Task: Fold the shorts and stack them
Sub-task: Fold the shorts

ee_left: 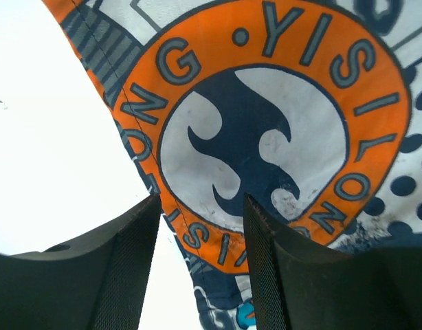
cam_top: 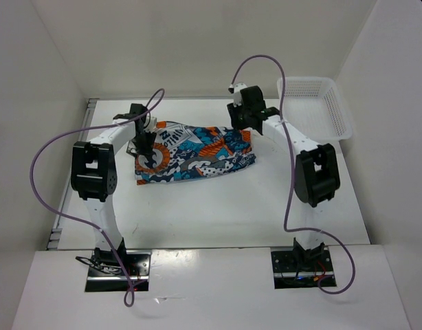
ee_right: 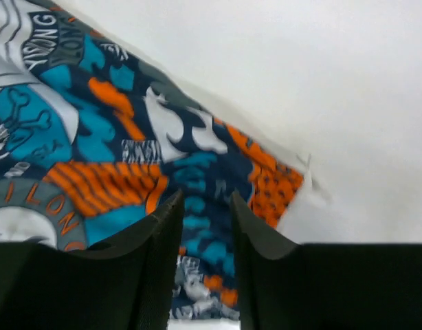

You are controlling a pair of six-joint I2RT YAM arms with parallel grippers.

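The shorts (cam_top: 194, 155) lie spread flat across the middle of the white table, printed in teal, orange, white and dark grey. My left gripper (cam_top: 148, 146) hovers over their left end, jaws open. In the left wrist view an orange ring with lettering on the shorts (ee_left: 266, 117) fills the frame, and the left gripper (ee_left: 201, 227) straddles the fabric's edge. My right gripper (cam_top: 247, 122) is over the shorts' right end, jaws open. In the right wrist view the shorts (ee_right: 128, 158) lie below the right gripper (ee_right: 205, 220), with a corner of the fabric beside the right finger.
A white plastic mesh basket (cam_top: 314, 106) stands at the back right of the table. White walls close in the table on the left, back and right. Purple cables loop from both arms.
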